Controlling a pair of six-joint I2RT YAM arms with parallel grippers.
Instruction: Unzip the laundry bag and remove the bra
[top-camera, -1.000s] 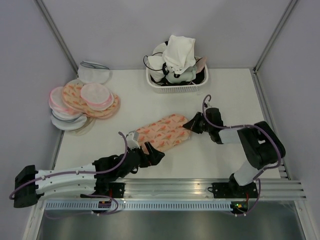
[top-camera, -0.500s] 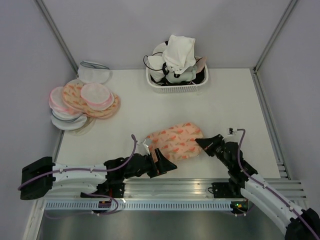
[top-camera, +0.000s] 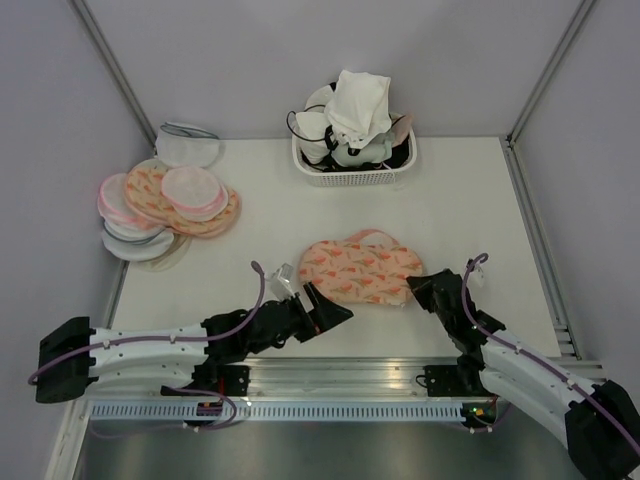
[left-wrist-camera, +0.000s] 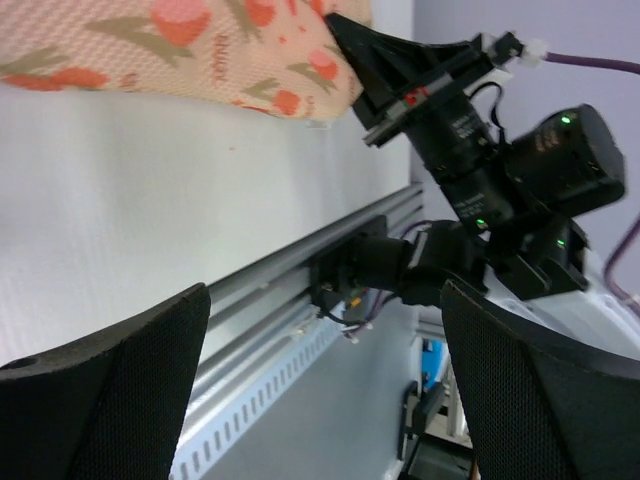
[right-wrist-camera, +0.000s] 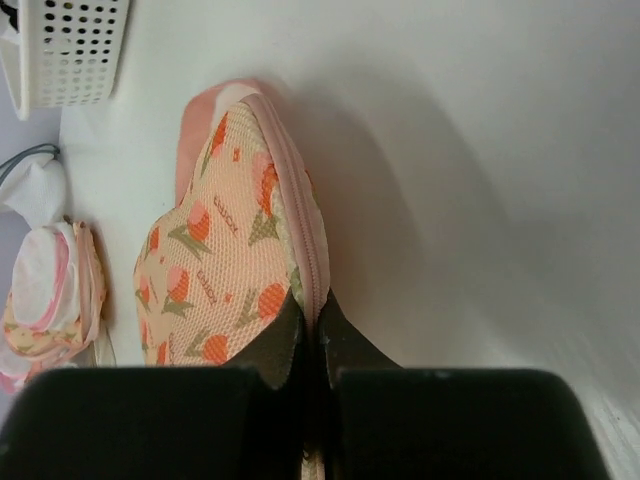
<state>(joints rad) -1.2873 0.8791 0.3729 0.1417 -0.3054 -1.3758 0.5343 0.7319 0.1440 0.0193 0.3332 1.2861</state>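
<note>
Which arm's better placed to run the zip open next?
Right, probably. The right claw is shut on the pink zip edging at the right end of the laundry bag. The left claw is wide open beside its near edge, gripping nothing.

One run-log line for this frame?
left gripper: open, empty, beside laundry bag | right gripper: shut on bag's zip edging | zip: looks closed

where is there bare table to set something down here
Bare table right of the basket and beyond the laundry bag, out to its right edge; also the strip between the pouch pile and the bag. Crowded at the near edge, where the left gripper and right gripper flank the bag.
</note>
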